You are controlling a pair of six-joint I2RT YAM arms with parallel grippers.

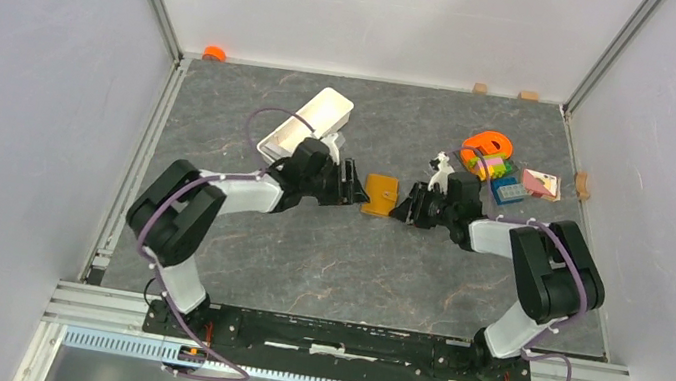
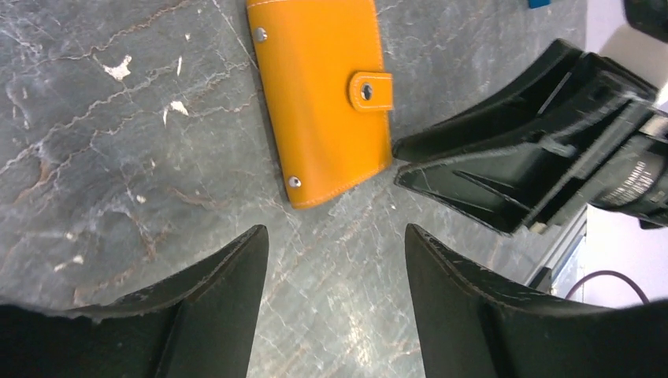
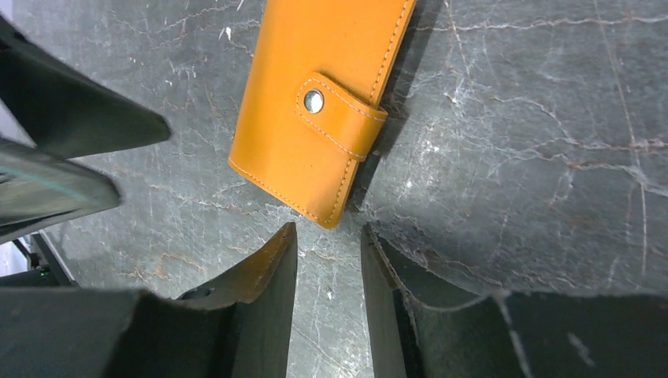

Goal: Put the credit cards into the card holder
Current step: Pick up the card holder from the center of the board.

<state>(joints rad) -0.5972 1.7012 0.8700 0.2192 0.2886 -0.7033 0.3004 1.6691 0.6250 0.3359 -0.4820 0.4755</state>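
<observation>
- The long white tray (image 1: 309,123) is lying up and to the left of the card holder, well apart from it, tilted on the dark stone-look table (image 1: 324,259).
- The left gripper (image 1: 355,189) is hovering just left of the card holder with its fingers spread; in the left wrist view only bare table is showing between them (image 2: 335,236), so it is gripping nothing. Whether a fingertip is touching the holder's left edge cannot be told.
- The card holder (image 1: 380,195) is lying flat on the table between the two grippers, folded shut, with its snap tab (image 2: 370,90) fastened over one long edge. In the left wrist view its near corner is sitting just beyond the gap between the fingers, not inside it.
- The right gripper (image 1: 400,206) is pointing at the card holder from just to its right. Its fingers are standing a narrow gap apart (image 3: 328,236) over bare table, so it is holding nothing. The holder's corner (image 3: 327,220) is lying just ahead of the fingertips.
- The right gripper's white camera mount is showing up and to the right of the card holder.
- Farther right of the card holder, an orange curved toy (image 1: 487,147), a blue block (image 1: 508,191) and a pink flat piece (image 1: 542,184) are lying clustered together.
</observation>
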